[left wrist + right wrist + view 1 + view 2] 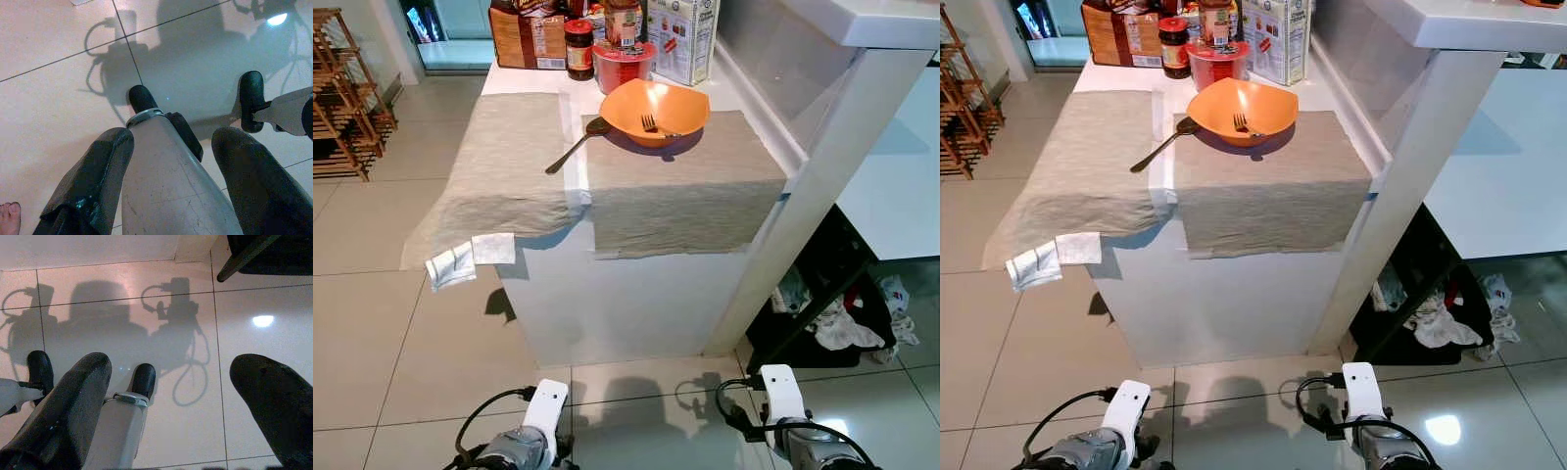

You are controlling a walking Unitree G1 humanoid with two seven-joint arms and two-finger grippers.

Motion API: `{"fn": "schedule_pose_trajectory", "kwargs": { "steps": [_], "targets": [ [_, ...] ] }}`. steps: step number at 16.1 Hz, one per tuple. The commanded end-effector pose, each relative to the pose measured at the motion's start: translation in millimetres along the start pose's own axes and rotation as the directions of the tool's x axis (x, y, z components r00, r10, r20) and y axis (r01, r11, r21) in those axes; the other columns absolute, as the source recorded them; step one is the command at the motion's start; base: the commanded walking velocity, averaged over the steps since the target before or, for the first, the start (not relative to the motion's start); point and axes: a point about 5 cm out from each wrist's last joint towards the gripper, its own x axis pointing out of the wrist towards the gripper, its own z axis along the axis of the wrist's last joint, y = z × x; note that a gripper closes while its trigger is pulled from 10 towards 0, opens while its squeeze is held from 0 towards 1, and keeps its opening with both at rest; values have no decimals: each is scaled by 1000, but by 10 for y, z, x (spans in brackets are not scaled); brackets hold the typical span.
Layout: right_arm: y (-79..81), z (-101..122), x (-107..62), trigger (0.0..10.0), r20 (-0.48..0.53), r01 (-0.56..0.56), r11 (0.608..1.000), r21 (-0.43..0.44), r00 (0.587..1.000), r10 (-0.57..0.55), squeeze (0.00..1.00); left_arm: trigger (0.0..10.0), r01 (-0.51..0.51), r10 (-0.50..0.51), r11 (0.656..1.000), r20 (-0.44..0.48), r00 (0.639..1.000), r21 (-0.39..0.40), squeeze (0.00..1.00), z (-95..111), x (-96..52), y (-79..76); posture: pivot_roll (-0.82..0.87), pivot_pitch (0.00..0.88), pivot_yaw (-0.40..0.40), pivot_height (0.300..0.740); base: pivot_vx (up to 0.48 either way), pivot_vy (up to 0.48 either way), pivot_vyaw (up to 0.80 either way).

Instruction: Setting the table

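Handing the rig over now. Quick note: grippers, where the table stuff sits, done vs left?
Left gripper and right gripper: both open, empty, hanging low over the floor tiles.
On the counter: two grey placemats; orange bowl on the right placemat with the fork inside; spoon bridging onto the left placemat.
Done: mats laid, bowl placed.
Left: likely set the fork and spoon out properly.

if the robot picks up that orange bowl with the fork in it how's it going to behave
The orange bowl looks like thin plastic, so probably light and stiff, not fragile. Its glossy surface may be slippery in the jaws. The fork lies loose inside, so it would likely slide or rattle if the bowl tilts. The spoon beside its rim could get nudged.
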Motion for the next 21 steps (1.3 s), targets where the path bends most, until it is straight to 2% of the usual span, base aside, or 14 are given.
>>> {"fn": "schedule_pose_trajectory", "kwargs": {
  "steps": [1, 21],
  "targets": [
    [-45, -18, -8, 10000, -11, 15, 1000, -3, 1000, -15, 0, 10000, 3, -3, 1000, 0, 1000, 13, 0, 4, 1, -6, -62, 0, -22, 740, 0, 0, 0],
    [-42, 1, -5, 10000, -10, 17, 1000, -1, 1000, -17, 0, 10000, 1, -1, 1000, 0, 1000, 17, 0, 18, -2, 4, -61, 0, -17, 740, 0, 0, 0]
  ]
}}
